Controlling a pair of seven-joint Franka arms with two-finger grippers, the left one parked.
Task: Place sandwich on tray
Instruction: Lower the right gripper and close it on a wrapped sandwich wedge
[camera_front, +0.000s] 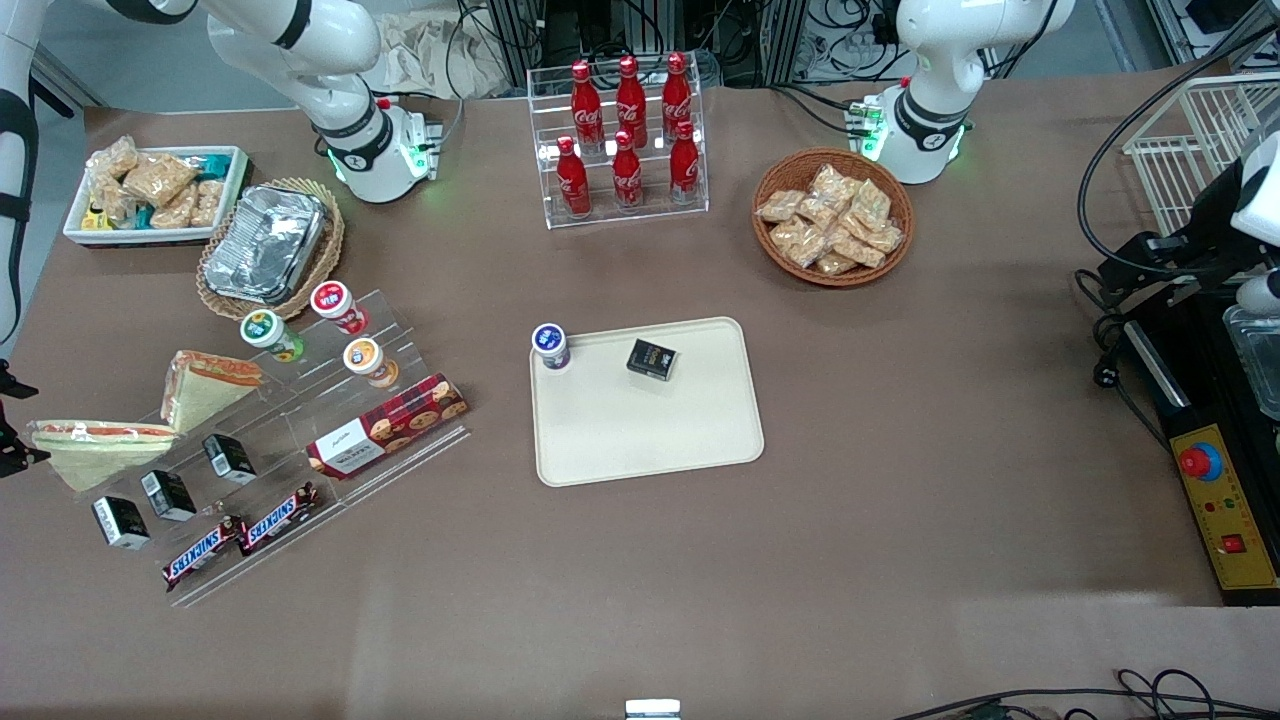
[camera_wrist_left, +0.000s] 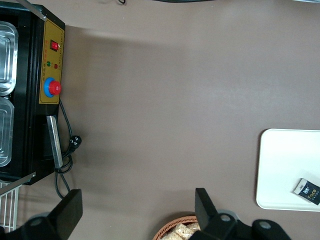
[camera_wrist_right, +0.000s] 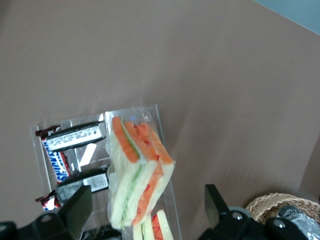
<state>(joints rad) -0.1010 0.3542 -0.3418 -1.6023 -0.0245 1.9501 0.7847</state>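
The sandwich (camera_wrist_right: 137, 170) is lying at the display stand's (camera_front: 300, 470) end nearest the worktop's (camera_front: 900, 480) working-arm edge, with a second wedge (camera_wrist_right: 157, 227) just beside it. The end effector (camera_wrist_right: 146, 192) is hanging above the sandwich, fingers well apart. The tray (camera_front: 650, 440) is sitting near the worktop's middle, carrying a small box (camera_front: 652, 359), with a cup (camera_front: 550, 347) standing at its corner. A bottle rack (camera_front: 620, 140) is standing farther from the front camera than the tray.

You see the cream tray (camera_wrist_left: 282, 170) at the frame's edge with a small black box (camera_wrist_left: 306, 190) on it, a wicker basket (camera_wrist_left: 180, 231) of snack packets, and a black control box (camera_wrist_left: 35, 95) bearing a red button (camera_wrist_left: 54, 88).
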